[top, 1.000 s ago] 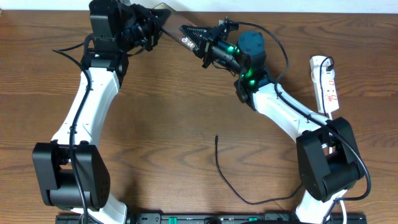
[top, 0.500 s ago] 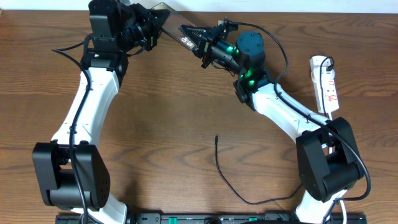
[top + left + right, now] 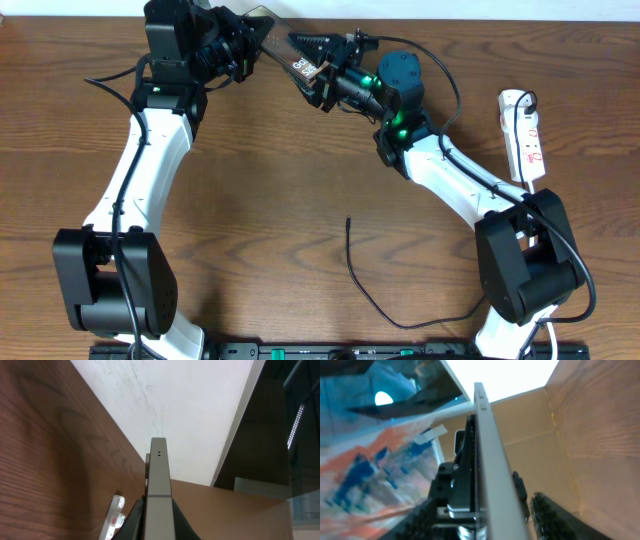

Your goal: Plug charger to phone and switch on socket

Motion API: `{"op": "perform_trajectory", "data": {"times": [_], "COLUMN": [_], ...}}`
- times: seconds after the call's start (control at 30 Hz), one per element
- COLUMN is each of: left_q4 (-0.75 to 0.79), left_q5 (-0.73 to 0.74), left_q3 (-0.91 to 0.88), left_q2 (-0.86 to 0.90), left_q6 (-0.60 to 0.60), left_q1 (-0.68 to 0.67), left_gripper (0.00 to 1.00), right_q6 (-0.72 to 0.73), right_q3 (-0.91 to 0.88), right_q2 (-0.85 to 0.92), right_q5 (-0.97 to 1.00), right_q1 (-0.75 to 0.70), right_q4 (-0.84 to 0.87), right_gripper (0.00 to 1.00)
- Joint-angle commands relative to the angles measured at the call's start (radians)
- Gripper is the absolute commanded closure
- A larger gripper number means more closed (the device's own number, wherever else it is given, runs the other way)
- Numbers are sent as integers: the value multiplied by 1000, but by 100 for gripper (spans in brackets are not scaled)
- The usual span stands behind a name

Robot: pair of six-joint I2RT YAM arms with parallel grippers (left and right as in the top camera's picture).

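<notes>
Phone (image 3: 280,36) is held at the far edge of the counter (image 3: 260,190), with the left gripper (image 3: 247,42) clamped on one end. The right gripper (image 3: 306,62) is at the other end with its jaws apart. In my right wrist view the slab runs edge-on between them, a gap on each side. The charger (image 3: 375,300) lies loose on the counter near the arm bases, well apart from the phone, and the socket (image 3: 526,135) lies by the right edge.

Brown wood-grain tabletop (image 3: 260,180), white wall (image 3: 190,405) beyond its far edge, black rail (image 3: 330,351) along near edge
</notes>
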Motion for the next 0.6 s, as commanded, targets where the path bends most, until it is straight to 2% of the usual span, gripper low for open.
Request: {"op": "perform_trajectory", "data": {"times": [0.0,0.03,0.27,0.57], "left_q4": [13,13,13,13], "left_q5": [2,2,2,74], "left_q3": [16,16,16,16], "left_q2": [-24,-24,-24,-24], "left_q6": [14,14,17,25], "left_q1": [-2,-1,13,133], "left_gripper": [93,92,93,92], "right_q6": [-16,-16,-16,-17], "right_q3": [12,12,12,12], "right_q2": [-9,-9,-9,-9], "right_q5": [-4,-4,-6,-16], "right_q1": [11,11,10,0], "right_q4": [4,4,4,4], "right_gripper": [7,1,1,1]}}
